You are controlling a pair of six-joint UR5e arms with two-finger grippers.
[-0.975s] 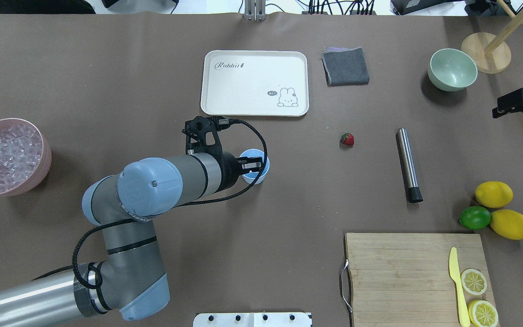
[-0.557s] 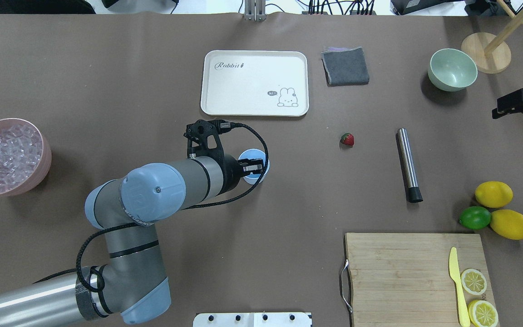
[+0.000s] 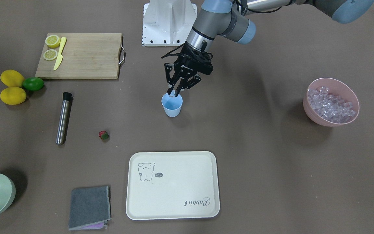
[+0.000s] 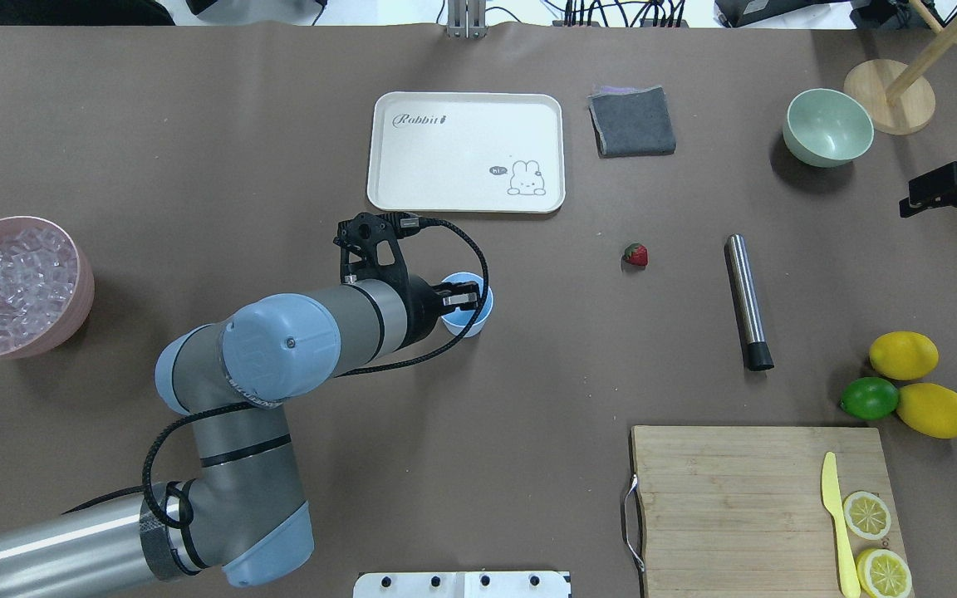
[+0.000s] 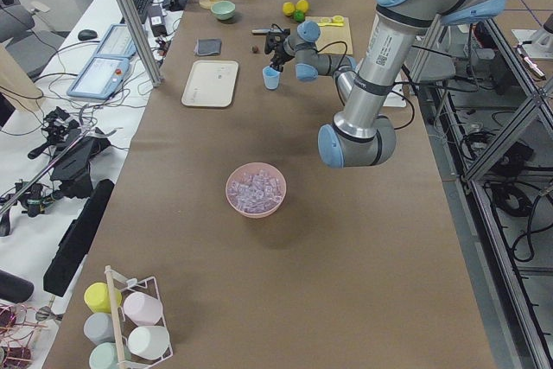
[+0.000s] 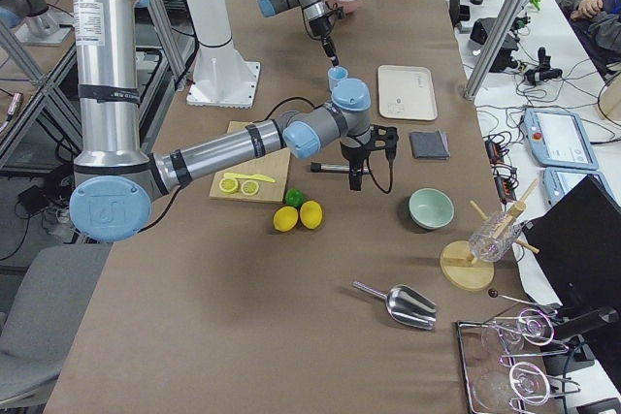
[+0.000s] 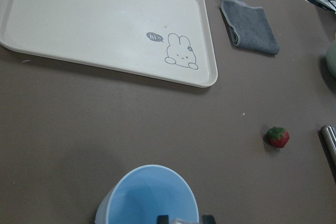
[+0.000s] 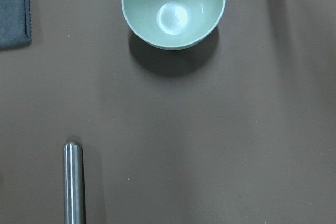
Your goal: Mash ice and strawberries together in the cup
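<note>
The small light blue plastic cup point(image 3: 172, 107), a plain tapered tumbler without a handle, stood upright near the middle of the tabletop point(image 3: 255, 156), just off the robot-side long edge of the cream rabbit-print tray point(image 3: 174, 201). In the left wrist view its inside showed smooth, plain blue. The left gripper point(image 3: 173, 93) hung directly over the cup's mouth, fingers drawn in on a small clear ice cube point(image 3: 171, 94) at the rim. More of the glossy, faintly lilac ice cubes point(image 3: 330, 105) were heaped in the wide pink bowl point(image 3: 323, 121) at the tabletop's end on the robot's left. The small red strawberry point(image 4: 635, 255), green cap on, lay on the bare tabletop well apart from the cup, between it and the steel cylinder with a black end point(image 4: 746, 299). The right gripper point(image 4: 910, 202) hovered near the tabletop's opposite end, wide open.
</note>
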